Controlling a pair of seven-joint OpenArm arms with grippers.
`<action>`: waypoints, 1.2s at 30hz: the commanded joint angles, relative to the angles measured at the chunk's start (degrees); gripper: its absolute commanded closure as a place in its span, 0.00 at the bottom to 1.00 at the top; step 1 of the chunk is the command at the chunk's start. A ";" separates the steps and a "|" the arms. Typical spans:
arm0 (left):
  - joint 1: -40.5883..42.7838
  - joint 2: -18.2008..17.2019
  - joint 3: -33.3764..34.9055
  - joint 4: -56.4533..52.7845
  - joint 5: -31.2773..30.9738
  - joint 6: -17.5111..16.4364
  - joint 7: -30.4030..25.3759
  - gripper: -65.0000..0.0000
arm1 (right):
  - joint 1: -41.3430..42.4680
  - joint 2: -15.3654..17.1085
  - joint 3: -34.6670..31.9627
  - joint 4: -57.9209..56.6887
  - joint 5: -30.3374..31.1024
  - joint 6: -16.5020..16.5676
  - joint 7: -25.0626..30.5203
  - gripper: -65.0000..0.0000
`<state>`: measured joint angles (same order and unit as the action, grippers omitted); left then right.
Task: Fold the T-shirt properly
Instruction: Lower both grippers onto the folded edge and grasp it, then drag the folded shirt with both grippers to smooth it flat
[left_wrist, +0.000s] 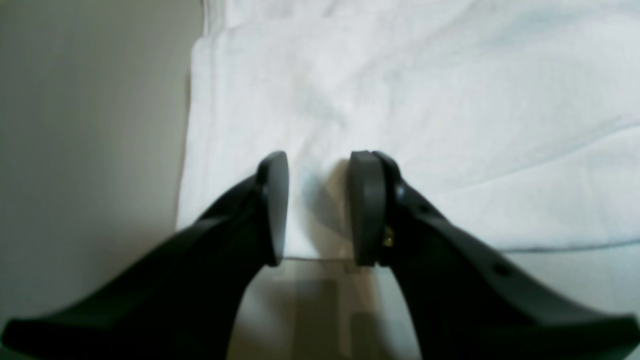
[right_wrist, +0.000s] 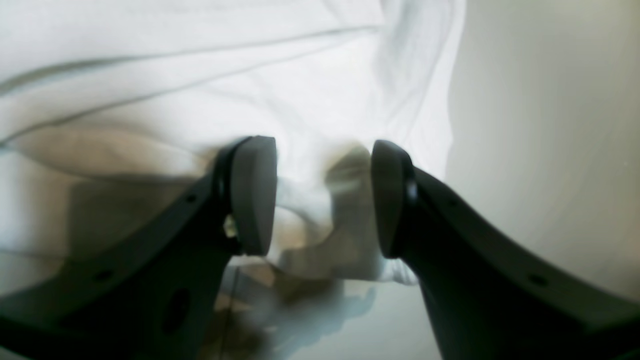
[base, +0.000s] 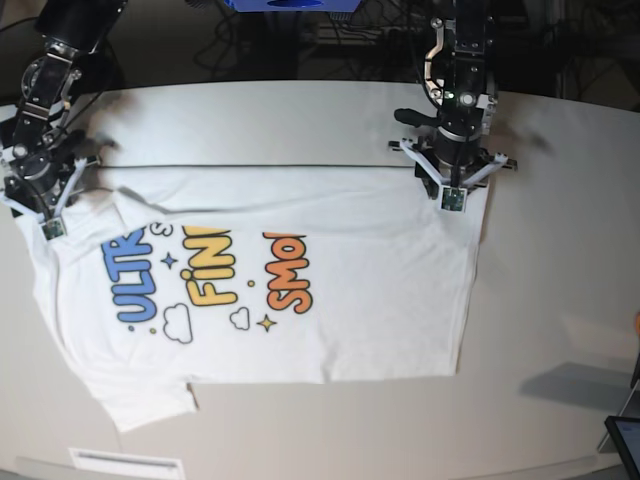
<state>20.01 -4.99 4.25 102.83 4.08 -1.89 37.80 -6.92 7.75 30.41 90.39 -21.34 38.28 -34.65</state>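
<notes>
We see a broad, pale beige surface (base: 560, 260) with a smooth matte top, evenly lit from above, soft shadows pooling near its right edge. Behind its far rim lies a dark, dim strip crowded with tangled black cables (base: 375, 25) and a blue object (base: 285, 5) at top.

A robotics lab: two table-mounted arms (base: 455, 90), cable tangle (base: 370, 30) behind (dark backdrop), pale worktable (base: 560, 250).
</notes>
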 joint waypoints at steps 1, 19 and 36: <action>1.04 -0.24 -0.25 0.95 0.45 0.18 1.54 0.67 | -1.83 0.38 0.40 -0.32 -3.14 1.72 -6.44 0.54; 9.92 -0.32 -0.34 9.04 0.54 0.35 1.54 0.67 | -7.98 -2.25 2.16 7.59 -3.14 1.72 -6.53 0.54; 11.07 -0.24 -0.51 13.53 0.54 0.35 1.28 0.68 | -8.60 -2.08 3.21 7.59 -3.14 1.72 -6.44 0.54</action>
<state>31.27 -5.10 3.90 115.04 4.27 -1.74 40.36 -14.50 5.19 33.36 98.26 -21.32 39.18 -36.62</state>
